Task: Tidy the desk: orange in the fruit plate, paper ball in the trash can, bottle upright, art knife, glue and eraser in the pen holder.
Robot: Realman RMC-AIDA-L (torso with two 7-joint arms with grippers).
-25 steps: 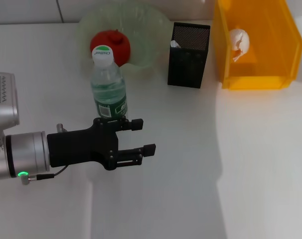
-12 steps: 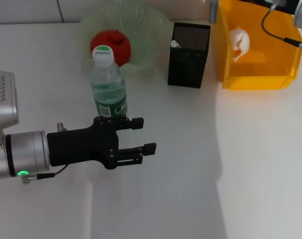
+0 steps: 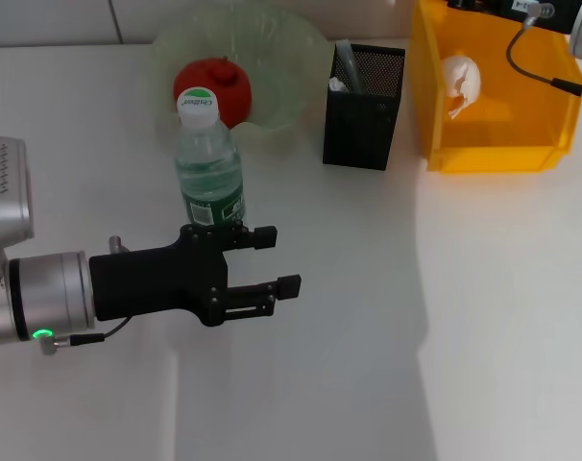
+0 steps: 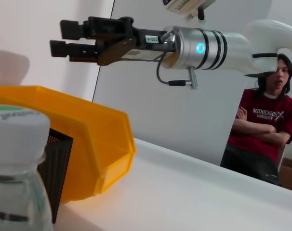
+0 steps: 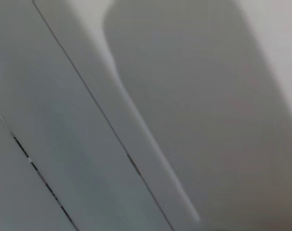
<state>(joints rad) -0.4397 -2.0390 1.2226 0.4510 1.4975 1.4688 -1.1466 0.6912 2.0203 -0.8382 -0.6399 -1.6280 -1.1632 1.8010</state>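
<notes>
Head view: bottle (image 3: pixel 210 158) upright beside open left hand (image 3: pixel 268 261).

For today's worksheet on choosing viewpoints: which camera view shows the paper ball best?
The head view: the paper ball lies in plain sight inside the trash can, seen from above. In the left wrist view the can's yellow wall hides its contents. The right wrist view shows only blank grey surfaces.
</notes>
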